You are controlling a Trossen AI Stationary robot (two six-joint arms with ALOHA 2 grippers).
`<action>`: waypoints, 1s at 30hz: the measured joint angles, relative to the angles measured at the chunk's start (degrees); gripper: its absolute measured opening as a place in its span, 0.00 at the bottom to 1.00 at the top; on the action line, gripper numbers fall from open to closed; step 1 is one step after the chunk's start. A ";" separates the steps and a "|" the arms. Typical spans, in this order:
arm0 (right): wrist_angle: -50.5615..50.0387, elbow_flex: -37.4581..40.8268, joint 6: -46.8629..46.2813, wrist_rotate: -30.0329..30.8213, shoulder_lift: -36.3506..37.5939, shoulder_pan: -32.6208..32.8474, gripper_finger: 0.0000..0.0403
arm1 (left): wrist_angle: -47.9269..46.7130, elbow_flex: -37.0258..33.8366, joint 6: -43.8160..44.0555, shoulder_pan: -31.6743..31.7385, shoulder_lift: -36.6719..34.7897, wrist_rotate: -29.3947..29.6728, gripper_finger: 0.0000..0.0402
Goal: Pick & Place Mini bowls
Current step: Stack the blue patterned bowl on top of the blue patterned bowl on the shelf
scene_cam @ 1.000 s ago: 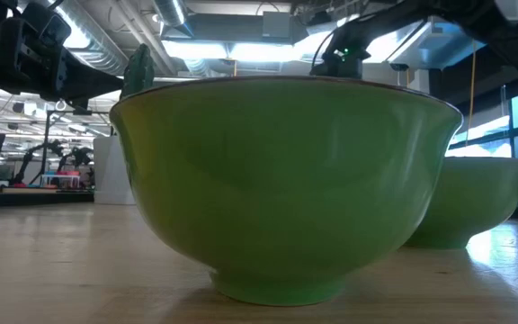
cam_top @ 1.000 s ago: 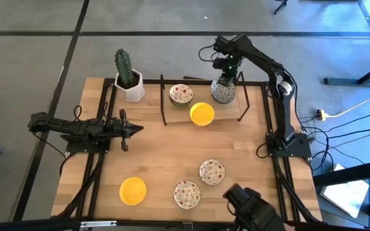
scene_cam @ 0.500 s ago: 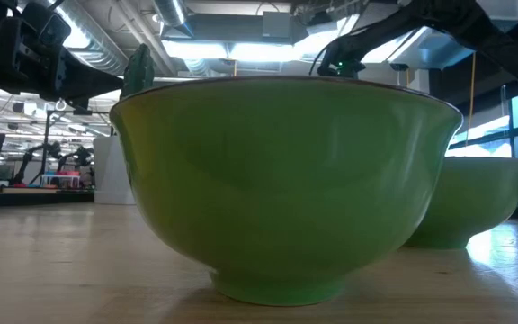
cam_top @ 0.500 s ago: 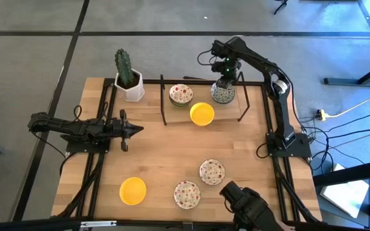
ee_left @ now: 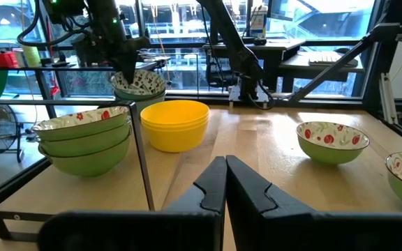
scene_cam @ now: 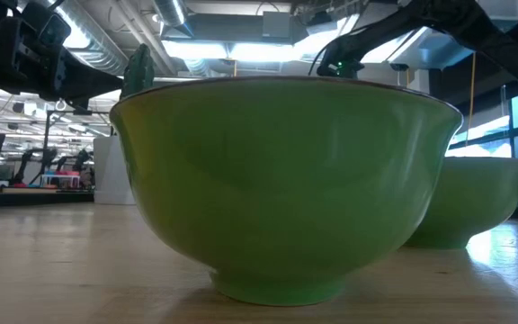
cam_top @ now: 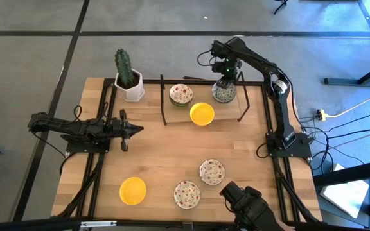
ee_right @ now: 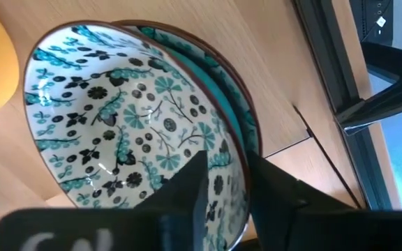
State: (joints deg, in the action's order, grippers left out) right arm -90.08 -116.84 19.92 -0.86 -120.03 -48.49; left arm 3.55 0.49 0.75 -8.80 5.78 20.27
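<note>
My right gripper [cam_top: 225, 69] is at the far right of the table. It is opening at a white mini bowl with green-grey pattern [cam_top: 223, 92] inside the black wire rack [cam_top: 164, 102]. In the right wrist view that bowl [ee_right: 117, 118] sits over a second like bowl [ee_right: 246, 111]. Two more bowls are in the rack: a red-speckled stack [cam_top: 181, 95] and a yellow bowl [cam_top: 202, 113]. Near the front edge lie a yellow bowl [cam_top: 133, 190] and two speckled bowls [cam_top: 187, 194] [cam_top: 212, 171]. My left gripper [cam_top: 133, 129] waits shut at mid-left. My right gripper straddles the patterned bowl's rim [ee_right: 237, 164], one finger [ee_right: 187, 188] inside the bowl and the other outside its wall. The fingers come from above, pointing down. The bowl sits tilted, nested in the like bowl beneath it.
A cactus in a white pot [cam_top: 128, 80] stands at the far left corner. The rack's uprights flank the bowls. In the low view a big green bowl wall [scene_cam: 283, 180] fills the picture. Bare wood [cam_top: 166, 151] lies mid-table. A dark camera mount [cam_top: 249, 204] sits at the near edge.
My right gripper has shifted a little toward the far edge and moved down with the patterned bowl, which shows smaller in the high view than a second ago. The hold is loosening.
</note>
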 joint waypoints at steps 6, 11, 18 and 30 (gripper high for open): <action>0.02 0.00 -0.01 0.15 0.00 -0.02 0.31 | -0.02 0.00 0.02 0.00 0.00 0.00 0.01; 0.02 0.00 -0.29 0.22 0.00 -0.02 0.37 | -0.02 0.00 0.07 0.00 0.00 0.00 0.01; 0.11 0.00 0.39 0.33 0.80 -0.02 0.44 | -0.02 0.00 0.04 0.00 0.00 0.00 0.01; 1.49 -0.09 2.32 6.90 4.91 -0.11 0.51 | -0.02 0.01 0.01 0.00 -0.01 0.17 0.01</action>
State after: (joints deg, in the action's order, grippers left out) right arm -88.59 -116.92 22.24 6.04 -115.12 -48.60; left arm 3.53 0.50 0.76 -8.80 5.77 20.45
